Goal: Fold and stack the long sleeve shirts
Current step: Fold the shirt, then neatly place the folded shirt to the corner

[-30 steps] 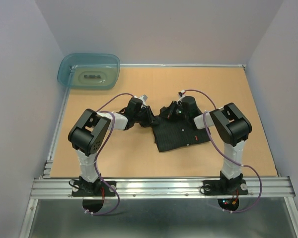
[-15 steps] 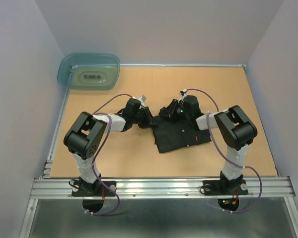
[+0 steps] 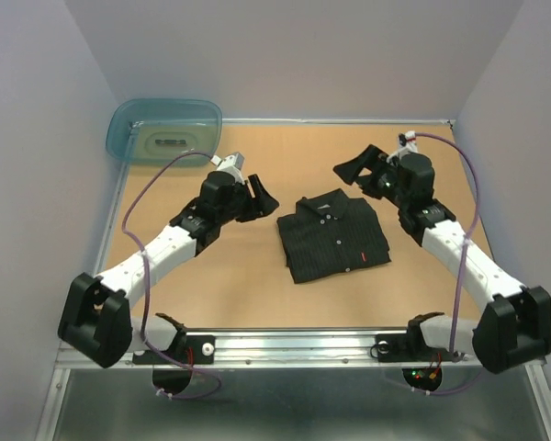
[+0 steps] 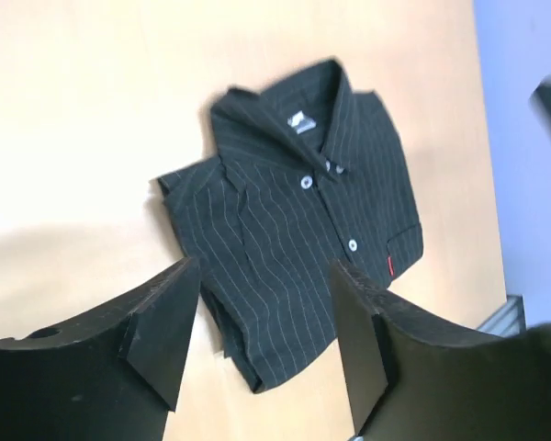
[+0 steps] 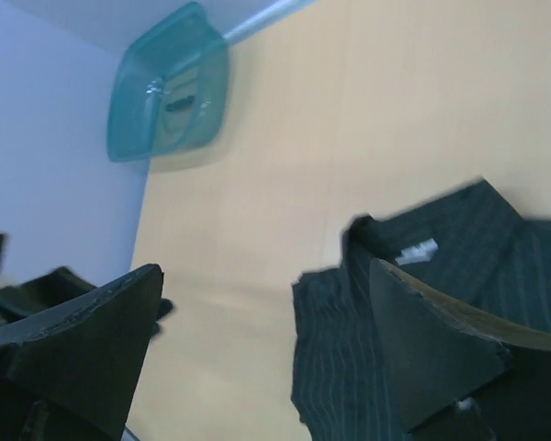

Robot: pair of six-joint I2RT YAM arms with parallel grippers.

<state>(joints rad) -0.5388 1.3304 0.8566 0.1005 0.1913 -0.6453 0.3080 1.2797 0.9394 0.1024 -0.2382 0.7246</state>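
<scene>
A see-through blue-green tub sits in the far left corner of the tan table. It is well apart from everything else.

The left gripper hangs over the table just left of the shirt, not touching it. Its two black fingers are spread apart and hold nothing. In the left wrist view you can see the shirt on the table through the gap.

The black shirt lies flat in the middle of the table, between the two grippers. It is folded into a neat block. Its collar points to the far side. It has thin pale stripes, small pale buttons down the front and a tiny red tag on its near right part.

The right gripper is up above the table, past the far right corner of the shirt. Its fingers are spread very wide and hold nothing.
</scene>
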